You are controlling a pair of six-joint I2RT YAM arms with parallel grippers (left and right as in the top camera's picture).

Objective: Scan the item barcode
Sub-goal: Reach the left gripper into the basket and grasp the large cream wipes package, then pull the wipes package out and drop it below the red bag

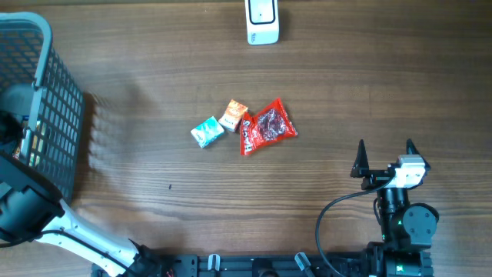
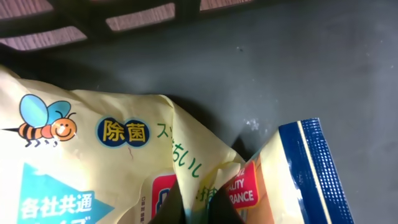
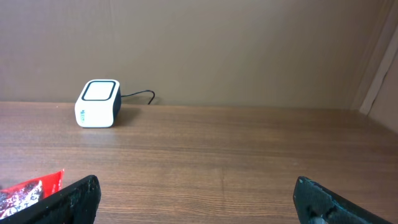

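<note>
In the left wrist view a cream-yellow pouch [image 2: 93, 168] with a bee drawing and Japanese print lies on the dark floor of the basket [image 2: 280, 62]. My left gripper [image 2: 198, 208] is shut on a raised fold of this pouch at the bottom of the frame. The pouch's blue edge [image 2: 311, 174] lies right beside the fold. From overhead, the left arm reaches into the grey mesh basket [image 1: 58, 100] and its gripper is hidden there. The white scanner [image 1: 262, 21] stands at the far edge. My right gripper [image 1: 384, 154] hovers open at the right, holding nothing.
A teal packet [image 1: 207, 131], an orange packet [image 1: 233, 115] and a red packet [image 1: 265, 127] lie together mid-table. The right wrist view shows the scanner [image 3: 98, 103] with its cable by the back wall and the red packet [image 3: 28, 190] at lower left.
</note>
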